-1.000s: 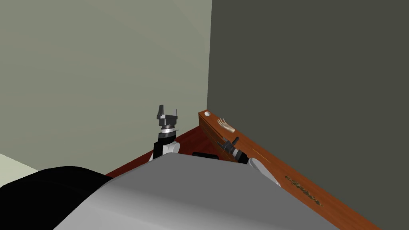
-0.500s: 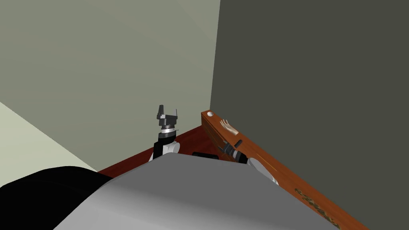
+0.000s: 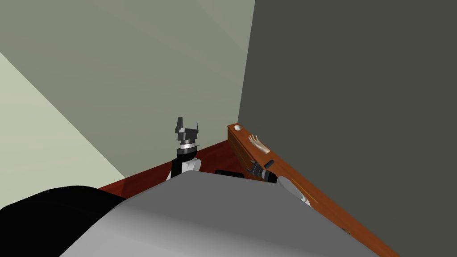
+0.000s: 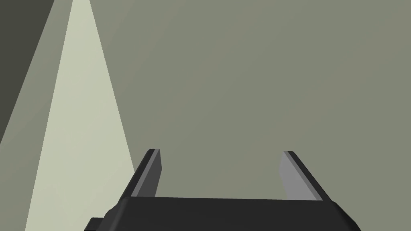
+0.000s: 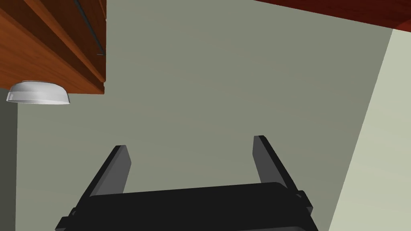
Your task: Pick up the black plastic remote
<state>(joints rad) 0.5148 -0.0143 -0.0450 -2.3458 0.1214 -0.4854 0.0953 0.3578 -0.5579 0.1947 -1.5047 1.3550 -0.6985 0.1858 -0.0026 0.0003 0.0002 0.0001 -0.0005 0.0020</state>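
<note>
The left tool (image 4: 220, 151) is held raised over the dark red floor (image 3: 214, 151), to the left of a long reddish-brown wooden worktop (image 3: 330, 209) and well apart from it. Its two fingers are spread about a third of the left wrist view apart, and nothing is held between them.

The right tool (image 5: 190, 142) is seen in the head view low against the front face of the worktop, near the worktop's end. Its fingers are likewise parted wide, and nothing is gripped. In the right wrist view the end corner of the worktop is seen beyond the fingers and off to one side, clear of both, with dark grooves running along its front.

A white bowl (image 3: 237, 127) is set on the very end of the worktop. A pale beige hand-shaped figure (image 3: 259, 144) is set farther along the top, near the bowl but not touching it; whether it lies flat or is propped cannot be told.

The worktop is placed along a dark grey wall (image 3: 357, 89), which is met at the corner by a lighter grey-green wall (image 3: 156, 67).

Where the black remote lies cannot be told from these views.
</note>
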